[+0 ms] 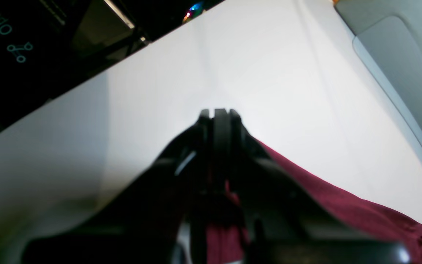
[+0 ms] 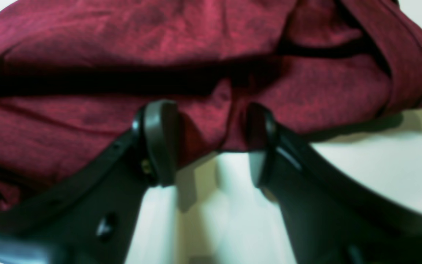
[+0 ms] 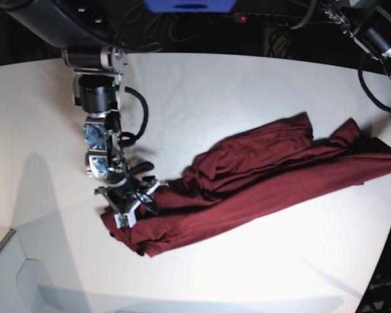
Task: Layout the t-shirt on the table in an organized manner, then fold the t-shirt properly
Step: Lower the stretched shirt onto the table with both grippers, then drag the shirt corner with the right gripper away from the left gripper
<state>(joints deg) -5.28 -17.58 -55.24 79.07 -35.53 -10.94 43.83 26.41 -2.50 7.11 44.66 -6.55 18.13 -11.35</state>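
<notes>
The maroon t-shirt (image 3: 260,173) lies bunched and stretched in a long band on the white surface (image 3: 247,91) between the two tools. The right tool (image 2: 211,139) sits at one end of the band, its jaws apart, with a fold of cloth between the fingers (image 2: 159,139). The left tool (image 1: 220,113) is closed tight, with shirt fabric trailing from behind its fingers; it appears to pinch the cloth.
</notes>
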